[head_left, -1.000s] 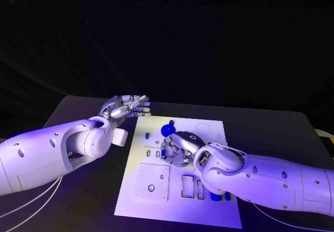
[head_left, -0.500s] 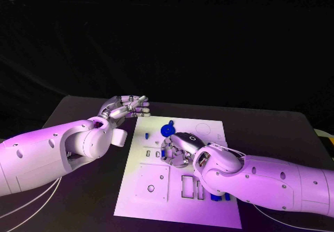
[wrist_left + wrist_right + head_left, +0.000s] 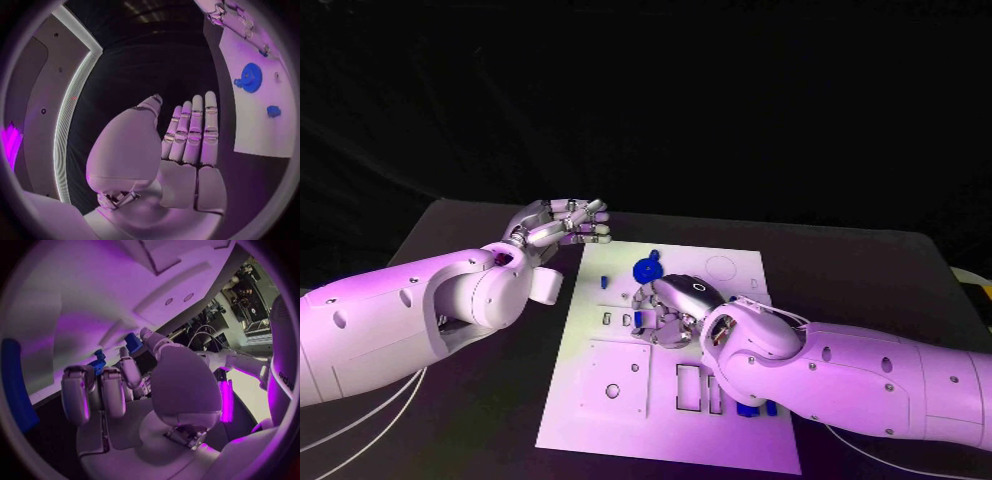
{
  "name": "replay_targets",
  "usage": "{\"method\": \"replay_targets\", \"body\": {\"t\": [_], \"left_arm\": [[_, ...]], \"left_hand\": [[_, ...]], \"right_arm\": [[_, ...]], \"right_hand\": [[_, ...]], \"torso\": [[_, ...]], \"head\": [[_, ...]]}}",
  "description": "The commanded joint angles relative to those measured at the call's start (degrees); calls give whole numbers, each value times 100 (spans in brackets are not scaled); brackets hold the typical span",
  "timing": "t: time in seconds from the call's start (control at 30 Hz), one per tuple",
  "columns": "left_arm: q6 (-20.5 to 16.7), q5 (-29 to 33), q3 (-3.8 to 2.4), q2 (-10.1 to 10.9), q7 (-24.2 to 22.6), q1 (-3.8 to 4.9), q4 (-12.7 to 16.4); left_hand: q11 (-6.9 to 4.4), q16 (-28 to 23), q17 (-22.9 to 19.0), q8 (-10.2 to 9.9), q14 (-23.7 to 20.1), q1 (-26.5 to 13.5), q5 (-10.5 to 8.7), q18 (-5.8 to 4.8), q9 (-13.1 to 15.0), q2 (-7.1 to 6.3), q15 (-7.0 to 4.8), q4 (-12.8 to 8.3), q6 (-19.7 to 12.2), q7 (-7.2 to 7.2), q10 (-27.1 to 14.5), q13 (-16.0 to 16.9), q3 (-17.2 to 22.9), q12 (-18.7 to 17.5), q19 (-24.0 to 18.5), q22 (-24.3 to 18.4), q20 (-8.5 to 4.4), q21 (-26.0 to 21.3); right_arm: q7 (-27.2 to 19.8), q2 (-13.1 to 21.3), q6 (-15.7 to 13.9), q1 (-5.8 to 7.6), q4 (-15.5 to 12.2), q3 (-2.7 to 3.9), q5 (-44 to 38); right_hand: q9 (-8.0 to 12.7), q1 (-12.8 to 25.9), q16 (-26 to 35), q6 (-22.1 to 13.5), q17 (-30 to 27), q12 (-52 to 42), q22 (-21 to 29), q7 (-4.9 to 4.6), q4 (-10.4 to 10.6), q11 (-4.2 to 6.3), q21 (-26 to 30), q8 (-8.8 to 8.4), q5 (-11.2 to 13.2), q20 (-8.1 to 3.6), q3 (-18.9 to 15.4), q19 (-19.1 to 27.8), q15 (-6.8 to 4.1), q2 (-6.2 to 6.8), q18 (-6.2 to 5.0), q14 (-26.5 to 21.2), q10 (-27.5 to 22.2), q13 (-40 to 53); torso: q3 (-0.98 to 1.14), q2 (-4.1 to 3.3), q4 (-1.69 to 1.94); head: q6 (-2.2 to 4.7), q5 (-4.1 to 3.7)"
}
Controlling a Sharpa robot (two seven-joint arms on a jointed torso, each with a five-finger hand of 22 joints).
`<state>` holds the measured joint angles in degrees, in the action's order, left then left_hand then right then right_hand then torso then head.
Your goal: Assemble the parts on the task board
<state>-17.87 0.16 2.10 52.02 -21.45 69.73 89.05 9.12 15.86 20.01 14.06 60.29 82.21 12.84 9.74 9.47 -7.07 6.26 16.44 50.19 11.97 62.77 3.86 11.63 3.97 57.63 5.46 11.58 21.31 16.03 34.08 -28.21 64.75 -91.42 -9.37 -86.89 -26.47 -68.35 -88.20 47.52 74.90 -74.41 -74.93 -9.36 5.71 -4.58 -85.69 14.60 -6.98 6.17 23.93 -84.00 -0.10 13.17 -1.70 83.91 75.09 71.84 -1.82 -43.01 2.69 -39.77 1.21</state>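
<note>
The right silver hand [image 3: 668, 308] hovers over the middle of the flat white task board [image 3: 625, 420], fingers [image 3: 111, 390] curled in over the plate. In the right wrist view a small blue part [image 3: 98, 364] sits right at those fingertips, but whether it is pinched I cannot tell. Just beyond the hand, a round blue gear-like part [image 3: 648, 269] lies on the board, with a smaller blue part [image 3: 604, 279] near it. More blue parts [image 3: 757, 407] stand at the board's near right edge, beside the right arm. The left silver hand [image 3: 564, 222] hovers above the dark worktop [image 3: 459, 225] off the board's far left corner, fingers [image 3: 195, 131] straight and close together, holding nothing.
</note>
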Motion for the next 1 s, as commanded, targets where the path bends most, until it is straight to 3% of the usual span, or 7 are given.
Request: {"method": "replay_targets", "body": {"t": [0.03, 0.4, 0.53, 0.67, 0.7, 0.83, 1.0], "left_arm": [[124, -37, -4, -2, 12, 3, 12], [169, -1797, -4, -10, 239, 3, -35], [344, -2732, -4, -46, 693, 3, -79], [987, -3599, -5, -81, 1581, 3, -105], [1144, -3828, -5, -92, 1803, 4, -104], [1621, -4544, -7, -165, 2664, 10, -106], [1975, -5008, -9, -304, 3619, 60, -163]], "left_hand": [[1, -33, 13, -29, -43, 32, -15, 67, 3, -4, 3, 8, -10, 24, -44, -3, 29, -27, -20, -8, 28, -9], [-191, 335, 352, 41, 555, -254, -36, 85, 44, 51, -209, 19, 180, -117, 525, 107, -18, 200, 356, 118, -143, 289], [-407, 1252, 1019, 150, 1432, -516, -37, 79, 141, 29, -498, 33, 455, -280, 1039, 289, -107, 475, 965, 429, -430, 903], [-546, 3084, 2598, 192, 1816, -983, -16, 49, 301, 132, -658, 21, 407, -365, 1346, 925, -273, 1189, 1177, 1011, -644, 1849], [-559, 4006, 3499, 285, 1920, -1205, -45, 11, 432, 223, -667, 8, 289, -367, 1133, 1430, -374, 1699, 1101, 1568, -666, 2471], [-595, 5723, 5164, 835, 2352, -1266, -39, -215, 851, 278, -679, 31, 64, -406, 497, 2618, -538, 3081, 1401, 3824, -687, 4331], [-737, 6727, 6166, 2094, 2689, -1536, -41, -440, 1697, 441, -806, 49, -182, -584, 424, 4212, -808, 5062, 1801, 5583, -750, 5584]], "right_arm": [[-141, 14, -132, -3, -22, -1, -56], [-1241, 477, -941, 107, -278, 26, 679], [-2057, 860, -1168, 282, -461, 45, 1799], [-2503, 1251, -1202, 429, -673, 67, 2754], [-2570, 1347, -1197, 475, -716, 71, 2966], [-2716, 1745, -1179, 670, -853, 81, 3621], [-2740, 2099, -1126, 864, -846, 85, 4047]], "right_hand": [[16, -12, 27, -50, 881, 29, -1130, -4, 7, -4, 33, -32, 36, 28, -57, -246, 52, 31, 28, 465, -35, -9], [64, -245, 57, -47, 816, -46, -1055, -26, 24, -26, 139, -57, -29, 55, -238, -178, 75, -76, -2, 449, 18, 57], [23, -330, 60, 123, 812, -38, -1020, 14, 35, 11, 190, 90, -143, 33, -208, -146, 45, -178, -16, 450, -1, 39], [-26, -292, 63, 168, 812, -46, -1020, 39, 98, 34, 197, 218, -317, 13, -219, -147, 24, -226, -17, 450, 4, 42], [-41, -296, 66, 159, 804, -40, -1015, 43, 108, 40, 206, 253, -415, 6, -215, -143, 17, -234, -19, 448, -3, 32], [-46, -277, 69, 129, 798, -23, -1003, 40, 126, 38, 224, 263, -449, 4, -223, -131, 17, -233, -23, 447, -22, 13], [-52, -250, 79, 107, 775, -8, -993, 37, 151, 35, 240, 276, -461, 3, -236, -121, 19, -234, -27, 441, -38, -5]], "torso": [[2, 2, -1], [0, 14, 12], [2, 25, -8], [11, 52, -36], [16, 63, -40], [46, 110, -46], [80, 166, -34]], "head": [[5, 5], [0, 22], [17, 34], [11, 61], [4, 65], [-20, 79], [-57, 94]]}}
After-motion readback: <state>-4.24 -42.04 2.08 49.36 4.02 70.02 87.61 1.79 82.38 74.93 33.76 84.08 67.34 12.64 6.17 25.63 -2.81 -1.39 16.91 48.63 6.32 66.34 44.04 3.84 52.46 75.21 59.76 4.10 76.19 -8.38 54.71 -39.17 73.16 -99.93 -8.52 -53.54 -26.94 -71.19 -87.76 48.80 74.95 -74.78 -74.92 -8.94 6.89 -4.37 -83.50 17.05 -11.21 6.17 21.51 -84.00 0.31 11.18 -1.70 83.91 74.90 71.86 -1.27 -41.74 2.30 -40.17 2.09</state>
